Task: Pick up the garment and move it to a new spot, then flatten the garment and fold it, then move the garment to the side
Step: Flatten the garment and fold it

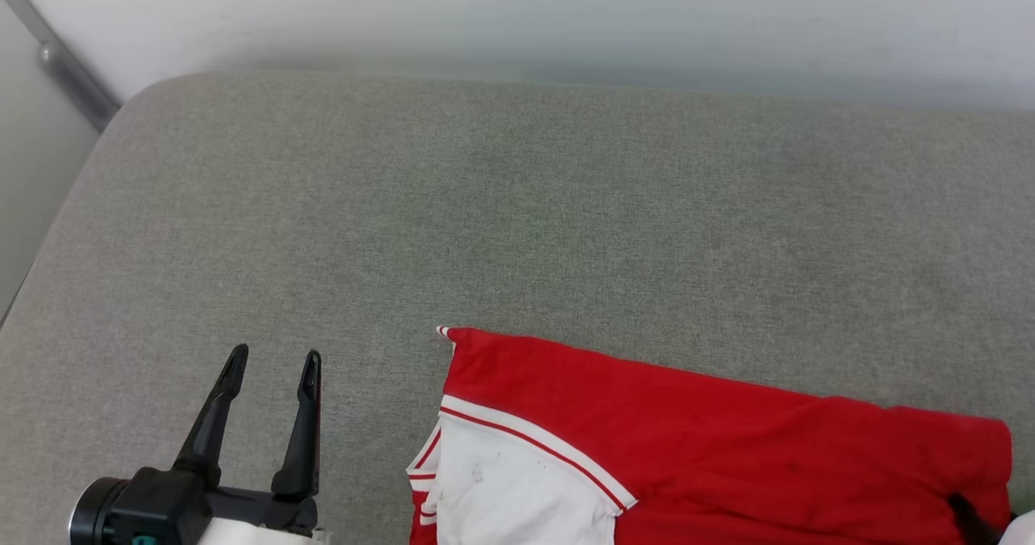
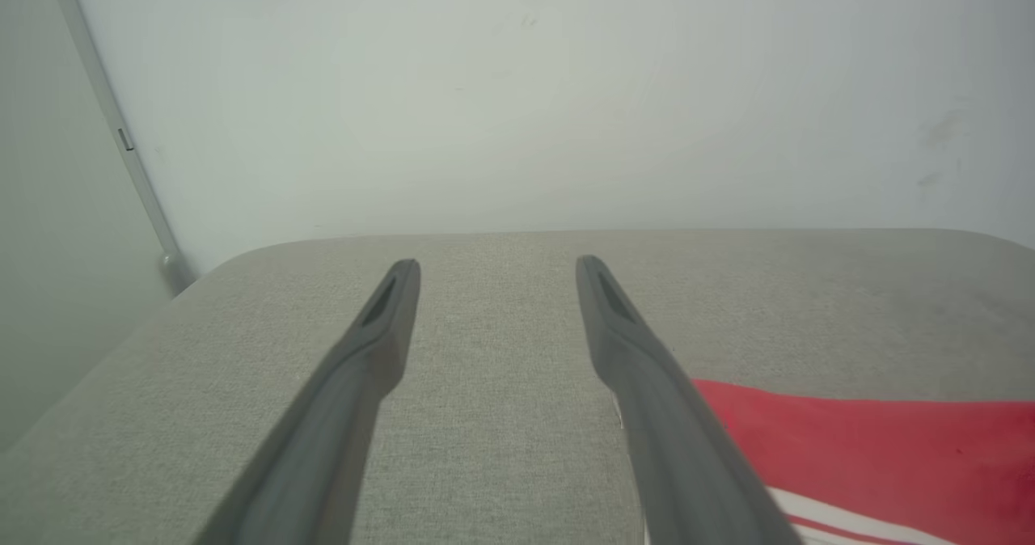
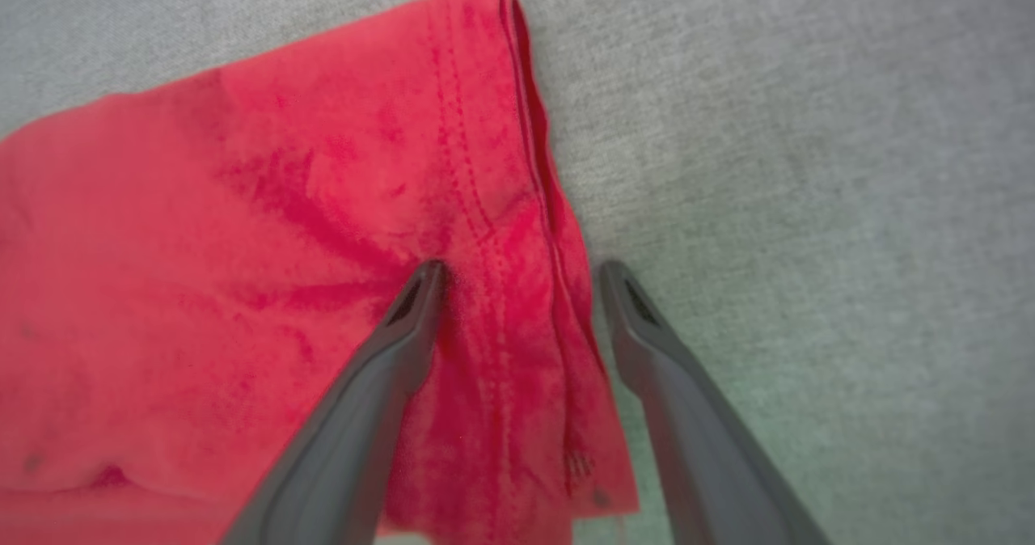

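One garment (image 1: 728,448), right gripper (image 3: 521,274) astride hem (image 3: 525,124), jaws spread

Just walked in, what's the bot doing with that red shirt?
The garment lies on the grey pad, not gripped. The right gripper is open, jaws straddling its red hem edge: one finger over fabric, one over pad. The left gripper is open over bare pad, beside the white sleeve.

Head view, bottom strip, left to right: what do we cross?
left end effector, open → white sleeve of the garment → red body of the garment
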`<state>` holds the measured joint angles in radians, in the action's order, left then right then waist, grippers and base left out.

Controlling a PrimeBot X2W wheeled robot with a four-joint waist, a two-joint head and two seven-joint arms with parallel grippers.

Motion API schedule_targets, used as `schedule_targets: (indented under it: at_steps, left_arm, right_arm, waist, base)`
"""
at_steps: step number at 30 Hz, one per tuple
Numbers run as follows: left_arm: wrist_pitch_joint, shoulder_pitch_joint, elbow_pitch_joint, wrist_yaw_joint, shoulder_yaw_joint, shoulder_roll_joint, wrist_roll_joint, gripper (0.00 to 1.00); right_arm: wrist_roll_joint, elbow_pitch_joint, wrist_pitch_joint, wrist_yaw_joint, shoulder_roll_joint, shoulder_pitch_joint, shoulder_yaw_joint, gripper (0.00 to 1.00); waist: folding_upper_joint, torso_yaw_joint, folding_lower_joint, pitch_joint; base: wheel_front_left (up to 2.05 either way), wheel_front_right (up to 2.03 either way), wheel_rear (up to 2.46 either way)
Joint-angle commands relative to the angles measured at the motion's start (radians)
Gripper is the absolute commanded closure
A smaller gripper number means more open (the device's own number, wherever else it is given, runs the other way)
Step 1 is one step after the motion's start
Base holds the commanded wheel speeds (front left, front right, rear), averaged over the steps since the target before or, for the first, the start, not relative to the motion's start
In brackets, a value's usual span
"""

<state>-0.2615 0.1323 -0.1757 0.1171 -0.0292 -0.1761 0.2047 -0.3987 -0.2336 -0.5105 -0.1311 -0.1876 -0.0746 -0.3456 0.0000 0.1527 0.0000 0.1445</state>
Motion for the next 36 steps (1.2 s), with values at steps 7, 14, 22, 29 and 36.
schedule_targets:
  at_steps: [7,14,22,29,36]
  left_arm:
    - [-0.005,-0.031,0.009,0.011,-0.001,0.022,-0.017,0.00]
    - [-0.005,-0.023,0.025,0.013,-0.010,0.021,-0.017,0.00]
    - [-0.005,-0.009,0.030,0.013,-0.014,0.006,-0.013,0.00]
    - [-0.005,-0.013,0.032,0.013,-0.015,0.002,-0.016,0.00]
    - [-0.005,0.000,0.036,0.013,-0.010,0.003,-0.017,0.00]
  right_arm:
    - [-0.054,-0.074,-0.031,-0.006,0.045,0.004,0.138,0.57]
    - [-0.065,-0.058,0.014,-0.003,-0.003,0.013,0.143,1.00]
    - [-0.021,-0.019,0.054,0.001,-0.077,0.043,0.018,1.00]
    - [0.056,-0.032,0.052,0.001,-0.121,0.076,-0.112,1.00]
    - [0.026,0.026,0.026,0.001,-0.111,0.048,-0.072,1.00]
  waist:
    - [0.0000,0.001,0.0000,0.022]
    - [0.0000,-0.018,0.0000,0.002]
    - [0.0000,-0.052,0.0000,-0.017]
    - [0.0000,-0.083,0.0000,-0.021]
    - [0.0000,-0.110,0.0000,-0.045]
  base:
    - [0.00,0.00,0.00]
    - [0.00,0.00,0.00]
    - [0.00,0.00,0.00]
    - [0.00,0.00,0.00]
    - [0.00,0.00,0.00]
